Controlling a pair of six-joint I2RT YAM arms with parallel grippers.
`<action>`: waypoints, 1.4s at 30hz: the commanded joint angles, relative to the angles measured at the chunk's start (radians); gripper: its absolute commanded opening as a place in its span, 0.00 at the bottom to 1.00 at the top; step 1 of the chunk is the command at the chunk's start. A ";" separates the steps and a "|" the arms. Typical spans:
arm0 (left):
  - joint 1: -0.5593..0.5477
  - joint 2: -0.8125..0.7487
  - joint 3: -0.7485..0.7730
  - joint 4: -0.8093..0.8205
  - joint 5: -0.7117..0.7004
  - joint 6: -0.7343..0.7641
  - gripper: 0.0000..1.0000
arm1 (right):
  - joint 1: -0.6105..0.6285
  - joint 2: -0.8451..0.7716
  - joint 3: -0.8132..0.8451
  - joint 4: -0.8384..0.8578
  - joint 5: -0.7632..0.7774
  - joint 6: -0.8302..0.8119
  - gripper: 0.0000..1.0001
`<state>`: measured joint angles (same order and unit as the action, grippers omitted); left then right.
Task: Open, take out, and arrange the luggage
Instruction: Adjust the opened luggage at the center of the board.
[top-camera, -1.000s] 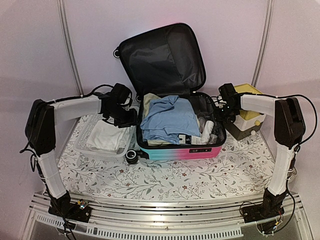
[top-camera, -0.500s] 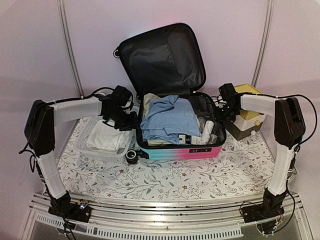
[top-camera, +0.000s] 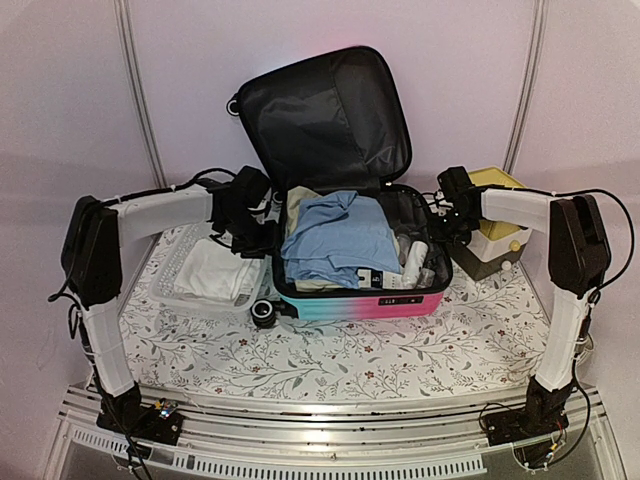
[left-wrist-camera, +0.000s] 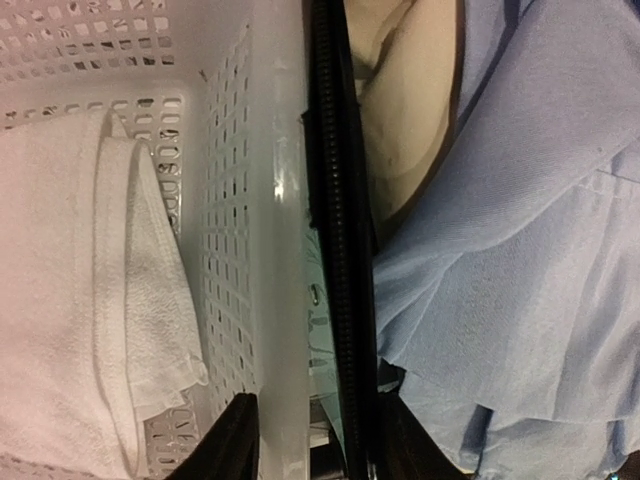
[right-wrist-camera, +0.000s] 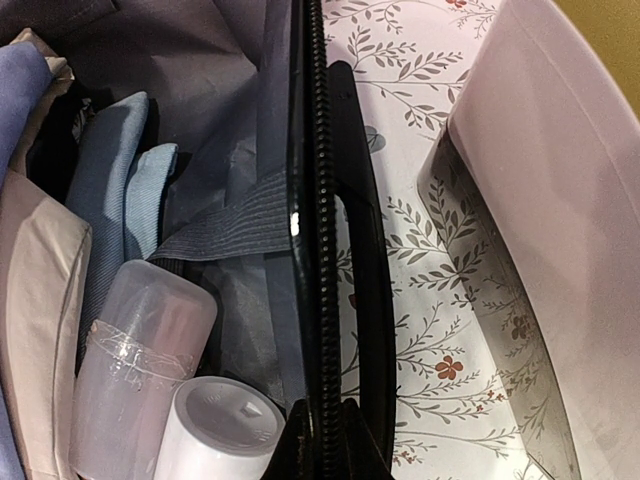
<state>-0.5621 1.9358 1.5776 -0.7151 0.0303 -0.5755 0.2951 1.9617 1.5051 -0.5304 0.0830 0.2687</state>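
The small hard-shell luggage (top-camera: 352, 301), pink fading to turquoise, sits at the centre of the top view on the floral-print table cover (top-camera: 330, 365). Its black-lined lid (top-camera: 320, 115) stands open toward the back. A crumpled light-blue garment (top-camera: 335, 240) fills the tub over beige cloth, and two translucent plastic bottles (right-wrist-camera: 140, 370) lie at the tub's right end.

The right gripper (right-wrist-camera: 320, 440) is pinched together on the black zipper rim (right-wrist-camera: 312, 200) along the luggage's right side. The left gripper (left-wrist-camera: 315, 445) hangs at the left side with its fingers spread, straddling the luggage's left rim and the wall of the white perforated plastic basket (left-wrist-camera: 270, 200), which holds a folded white towel (left-wrist-camera: 60, 300). A yellow-topped box (top-camera: 497, 180) stands at the right.
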 joint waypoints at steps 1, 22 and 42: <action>-0.036 0.001 0.029 0.066 0.017 0.011 0.38 | -0.036 0.027 0.006 0.069 0.054 0.018 0.02; -0.074 -0.161 -0.045 0.079 0.012 -0.040 0.61 | -0.037 0.029 -0.002 0.070 0.046 0.020 0.02; -0.082 -0.125 -0.096 0.077 -0.069 -0.081 0.55 | -0.036 0.029 -0.011 0.073 0.046 0.019 0.02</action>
<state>-0.6308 1.7954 1.4944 -0.6178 0.0170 -0.6456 0.2943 1.9629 1.5040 -0.5285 0.0830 0.2684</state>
